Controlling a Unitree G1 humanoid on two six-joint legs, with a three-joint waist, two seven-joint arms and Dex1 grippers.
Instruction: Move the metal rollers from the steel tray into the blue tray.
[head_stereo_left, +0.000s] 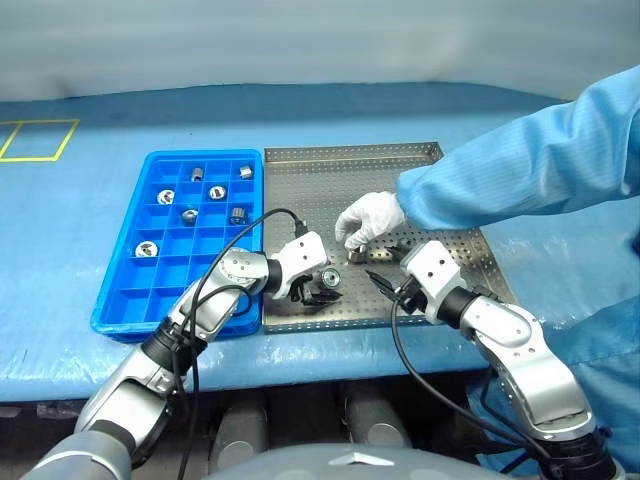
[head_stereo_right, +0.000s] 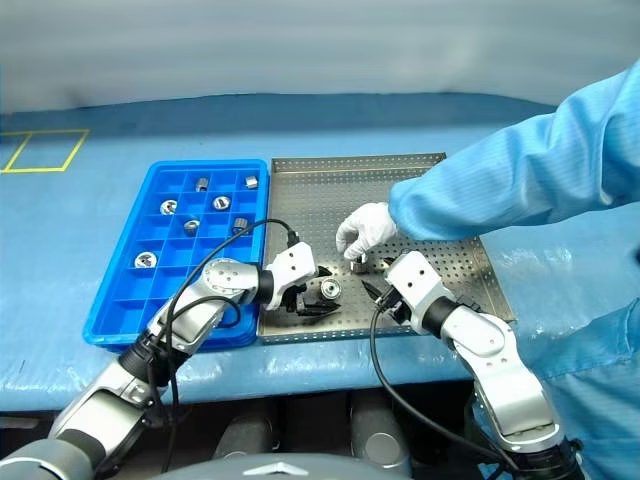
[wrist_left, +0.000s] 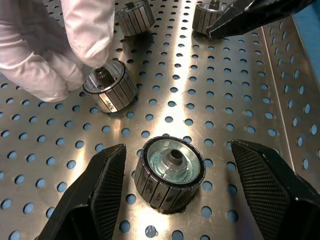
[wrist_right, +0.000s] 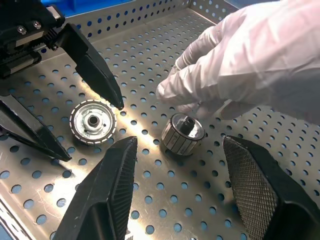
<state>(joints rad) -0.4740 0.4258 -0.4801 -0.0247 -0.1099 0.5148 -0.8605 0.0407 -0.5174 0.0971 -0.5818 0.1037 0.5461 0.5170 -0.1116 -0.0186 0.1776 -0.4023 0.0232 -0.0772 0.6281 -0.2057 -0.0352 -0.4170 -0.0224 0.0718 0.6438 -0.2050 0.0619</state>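
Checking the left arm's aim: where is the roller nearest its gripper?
On the steel tray near its front edge, the roller sits between the open left gripper's fingers, untouched.

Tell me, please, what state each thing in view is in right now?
left gripper: open, fingers either side of a roller, not touching it.
right gripper: open, empty, facing a second roller.
roller between the left fingers: on end on the steel tray.
roller by the gloved hand: tilted, fingertips on it.
gloved hand: reaching into the steel tray.
blue tray: holds seven rollers, most compartments unfilled.
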